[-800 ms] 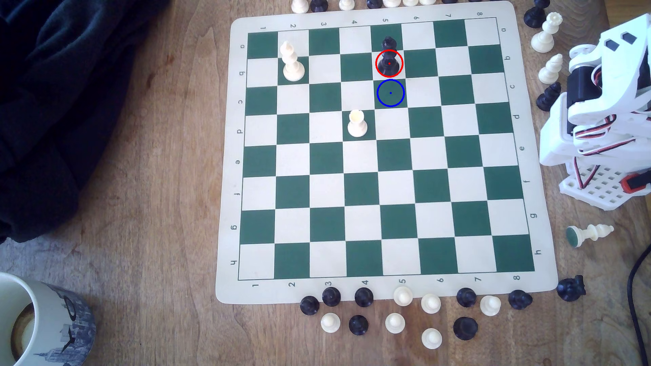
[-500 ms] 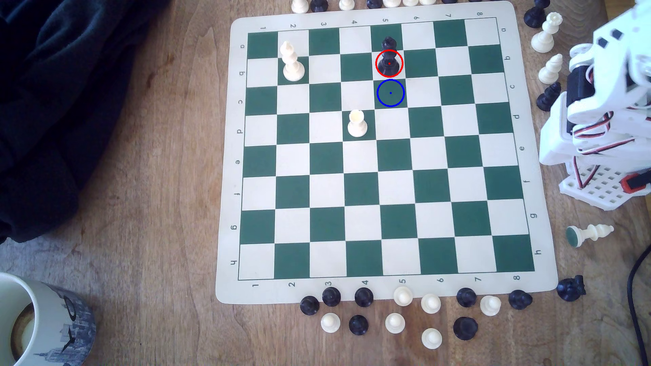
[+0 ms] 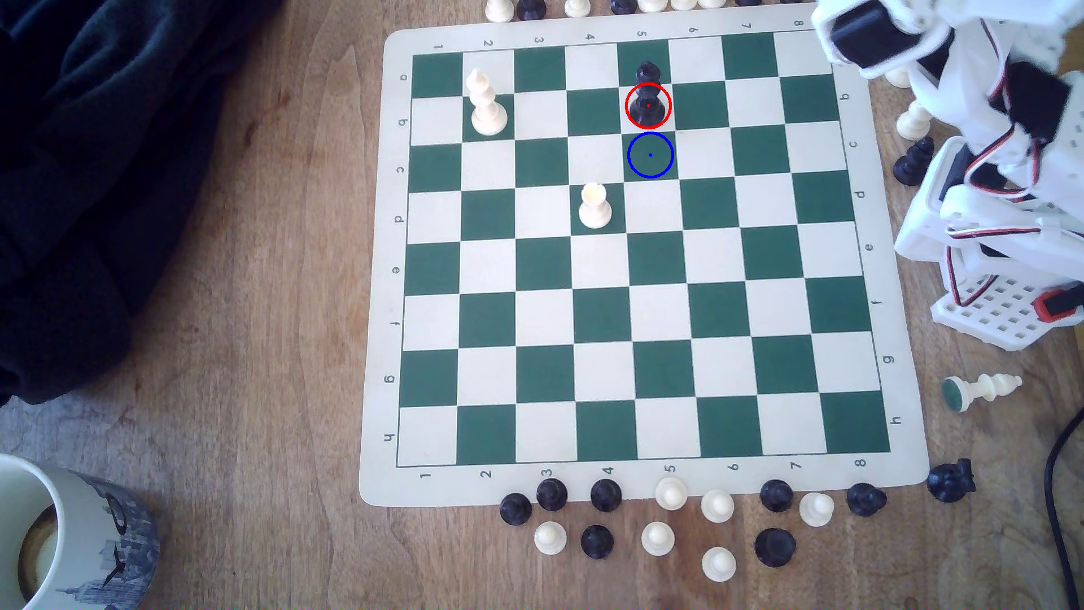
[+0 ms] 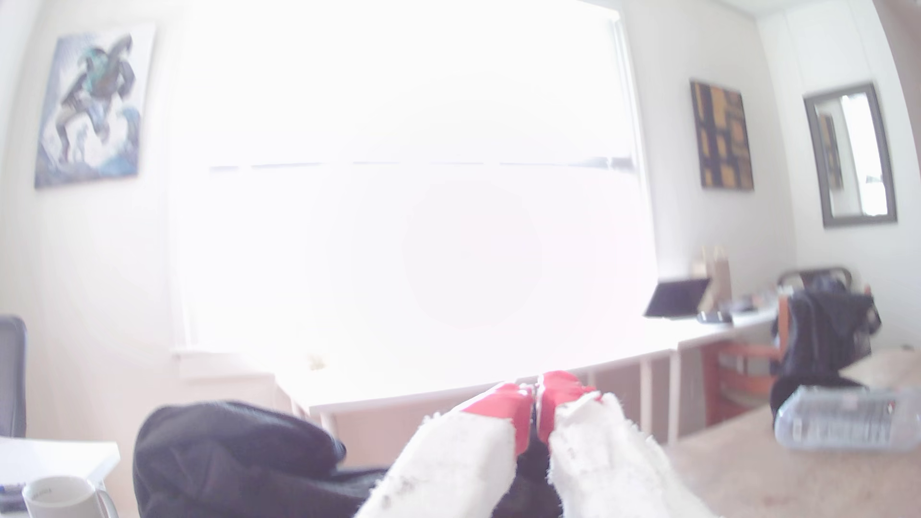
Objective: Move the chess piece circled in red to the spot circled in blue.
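Counter (image 3: 246,352) of brown wood carries everything in the exterior view. Chessboard mat (image 3: 639,487), green and cream, lies on it and takes up most of the middle. Dark cloth (image 3: 88,176) is heaped at nine to eleven o'clock of the mat, off its edge. White arm (image 3: 985,176) with red-and-black wires stands at about three o'clock of the mat, its upper part blurred and reaching over the mat's corner at one o'clock. A mug (image 3: 76,534) sits at the frame's seven o'clock corner.

The chess piece circled in red (image 3: 647,97) stands upright on a cream square near the twelve o'clock edge of the mat. The spot circled in blue (image 3: 650,155) is the green square touching that one at its six o'clock side, with nothing on it. A white piece (image 3: 595,206) stands at roughly seven o'clock of the blue ring, and another white piece (image 3: 485,105) at nine o'clock of the red ring. Loose pawns (image 3: 657,528) are scattered beyond the mat's six o'clock edge.

In the wrist view the pincer (image 4: 536,393) has its red-tipped fingers (image 4: 508,406) clenched together with nothing between them, pointing across a bright room.
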Motion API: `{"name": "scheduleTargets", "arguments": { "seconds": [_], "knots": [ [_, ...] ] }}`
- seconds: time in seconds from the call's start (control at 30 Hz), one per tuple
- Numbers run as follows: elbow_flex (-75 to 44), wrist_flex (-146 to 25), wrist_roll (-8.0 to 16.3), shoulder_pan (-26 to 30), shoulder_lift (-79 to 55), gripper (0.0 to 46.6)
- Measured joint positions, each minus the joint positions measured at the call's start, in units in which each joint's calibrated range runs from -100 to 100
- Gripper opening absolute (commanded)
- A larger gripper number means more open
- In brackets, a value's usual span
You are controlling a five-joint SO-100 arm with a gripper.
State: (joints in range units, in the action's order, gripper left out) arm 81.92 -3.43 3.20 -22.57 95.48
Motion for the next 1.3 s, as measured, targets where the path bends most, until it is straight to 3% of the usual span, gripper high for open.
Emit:
{"name": "scheduleTargets", "arguments": {
  "seconds": [0.2,0.47,0.6,0.8,1.07,1.3],
  "knots": [
    [-14.0,-27.0,0.2,-3.2,-6.7,0.2],
    [-23.2,-38.2,0.2,-3.2,-21.3,1.1],
    [-28.3,-43.8,1.5,-3.8,-27.4,9.8],
    [-40.8,-53.9,3.6,-5.0,-38.5,9.1],
    [-57.0,-63.5,6.4,-4.6,-57.9,14.2],
    [-59.6,-65.4,6.6,-3.2,-68.9,14.8]
  ]
}}
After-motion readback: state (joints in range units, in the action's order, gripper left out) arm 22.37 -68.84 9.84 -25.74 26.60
